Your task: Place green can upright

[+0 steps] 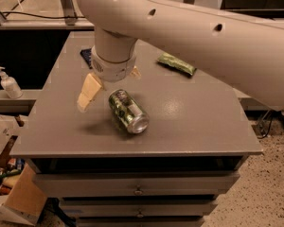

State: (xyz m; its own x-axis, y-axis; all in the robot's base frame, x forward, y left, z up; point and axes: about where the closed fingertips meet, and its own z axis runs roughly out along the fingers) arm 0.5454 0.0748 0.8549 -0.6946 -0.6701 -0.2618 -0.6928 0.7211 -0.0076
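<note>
The green can (128,111) lies on its side on the grey table top (194,122), near the front, with one silver end facing the front right. My gripper (111,84) hangs under the white wrist, above and just behind-left of the can. One tan finger (89,91) shows to the left of the can, and a bit of the other finger (135,73) shows behind the wrist. The fingers stand apart and hold nothing. The can is free of them.
A flat green chip bag (176,64) lies at the back right of the table. A dark blue packet (87,56) lies at the back left, partly hidden by the wrist. A sanitizer bottle (8,83) stands on a ledge left. Drawers (137,183) are below the front edge.
</note>
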